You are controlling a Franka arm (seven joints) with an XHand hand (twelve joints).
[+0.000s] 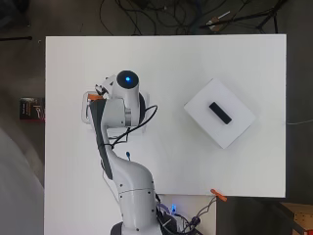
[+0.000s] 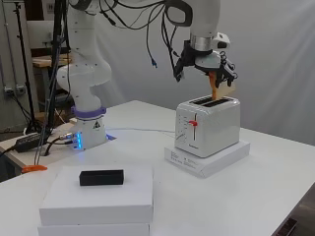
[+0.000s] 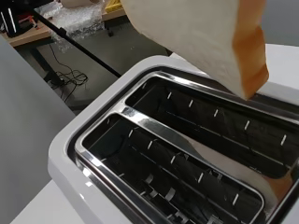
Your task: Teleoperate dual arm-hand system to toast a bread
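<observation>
A white two-slot toaster [image 2: 209,125] stands on a flat white box [image 2: 206,161] at the table's left in the overhead view. My hand [image 2: 205,59] hangs just above it, fingers curled on a slice of bread [image 2: 220,91] with an orange-brown crust. The slice hangs tilted, its lower edge right over the far slot in the side view. In the wrist view the bread slice [image 3: 210,42] hovers above the toaster [image 3: 79,158], and both slots are empty. From overhead the arm hides most of the toaster [image 1: 84,108].
A stack of white boxes [image 2: 98,204] with a black block [image 2: 101,177] on top sits apart from the toaster, at the table's right in the overhead view [image 1: 221,113]. Cables run from the arm's base [image 2: 88,130].
</observation>
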